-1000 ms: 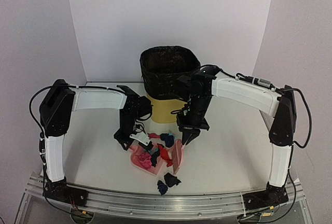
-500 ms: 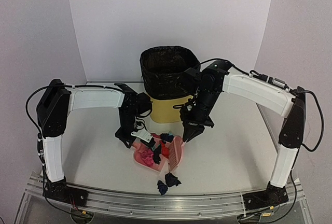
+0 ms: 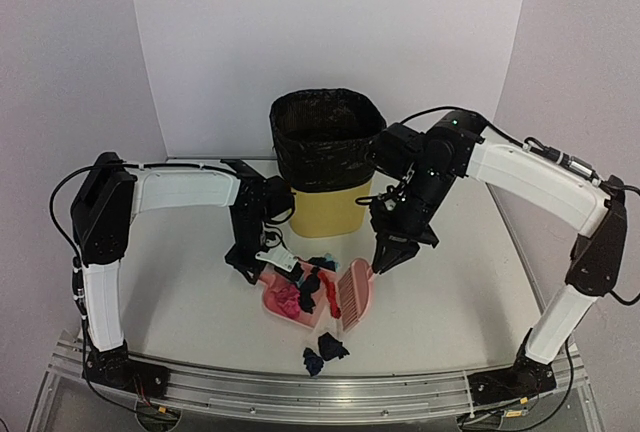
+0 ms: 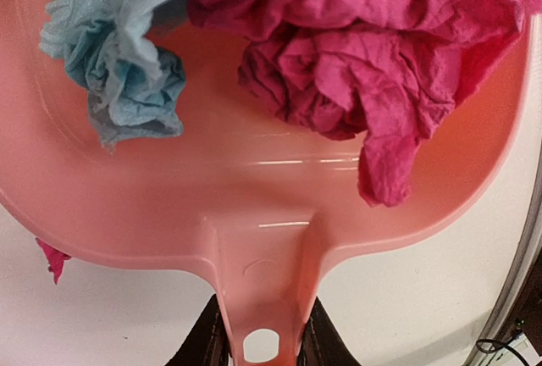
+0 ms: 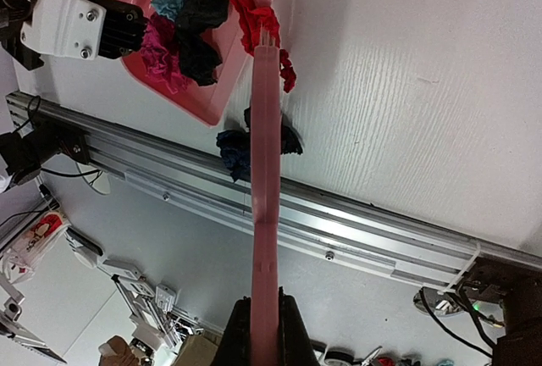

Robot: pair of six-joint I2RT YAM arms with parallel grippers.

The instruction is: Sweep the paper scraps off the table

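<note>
Though set slightly apart, clamped on the handle of the dustpan with the jaws of the left gripper; held flat on the table, just in front of the bin. With the right gripper, jaws pressed together on the thin handle of the brush; held tilted, head down at the dustpan's open side. In the dustpan, most of the scraps: pink, light blue, black and red, piled touching one another. Off it, two more on the table, navy and black, side by side between the dustpan and the rail. Beside the dustpan's rim in the left wrist view, one tiny pink bit on the table.
</note>
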